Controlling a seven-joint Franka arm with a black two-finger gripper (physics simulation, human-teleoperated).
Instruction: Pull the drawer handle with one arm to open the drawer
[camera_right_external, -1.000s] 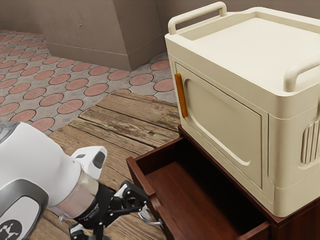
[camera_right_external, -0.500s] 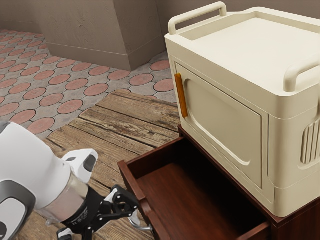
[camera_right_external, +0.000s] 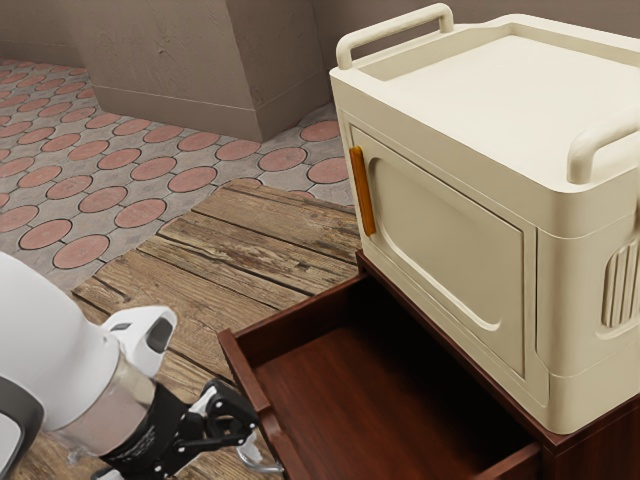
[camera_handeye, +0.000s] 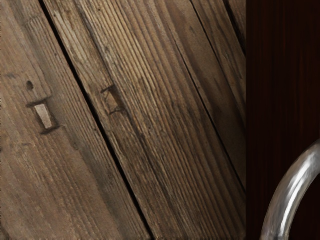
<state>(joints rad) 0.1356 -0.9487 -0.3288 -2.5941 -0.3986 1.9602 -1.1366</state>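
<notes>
Reddish drawer (camera_right_external: 335, 400), open (silvery handle (camera_handeye: 284, 197))

1. In the exterior view, a rough plank table (camera_right_external: 235, 240) spread between seven and eleven o'clock.
2. Toward four o'clock, a red-brown cabinet (camera_right_external: 602, 448) bore a cream box (camera_right_external: 455, 225) directly on its top, around three o'clock.

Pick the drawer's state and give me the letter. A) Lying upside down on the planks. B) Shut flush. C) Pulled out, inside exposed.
C: the drawer juts out from beneath the cream box, its hollow inside in plain sight.
</notes>
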